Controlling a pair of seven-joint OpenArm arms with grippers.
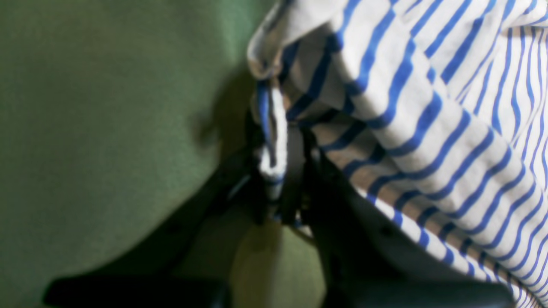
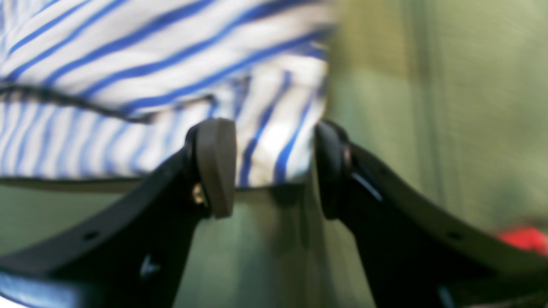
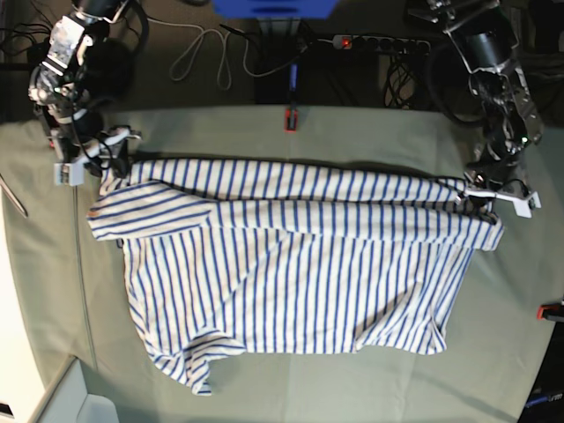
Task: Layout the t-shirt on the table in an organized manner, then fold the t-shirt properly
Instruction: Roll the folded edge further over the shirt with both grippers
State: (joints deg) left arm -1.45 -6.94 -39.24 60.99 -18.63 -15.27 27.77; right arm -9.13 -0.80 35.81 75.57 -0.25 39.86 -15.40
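The white, blue-striped t-shirt (image 3: 291, 273) lies spread wide across the grey-green table (image 3: 264, 388), its far edge folded over toward the front. My left gripper (image 3: 476, 198) is at the shirt's right end. In the left wrist view the left gripper (image 1: 276, 179) is shut on a narrow fold of the t-shirt (image 1: 428, 107) just above the table (image 1: 85, 128). My right gripper (image 3: 104, 167) is at the shirt's far left corner. In the right wrist view the right gripper (image 2: 274, 171) stands open, its pads (image 2: 216, 167) on either side of a corner of the t-shirt (image 2: 150, 55).
A red clamp (image 3: 289, 117) sits on the table's far edge, another red clamp (image 3: 551, 310) on its right edge. A red blur (image 2: 522, 237) shows in the right wrist view. Cables and a power strip (image 3: 370, 41) lie beyond the table.
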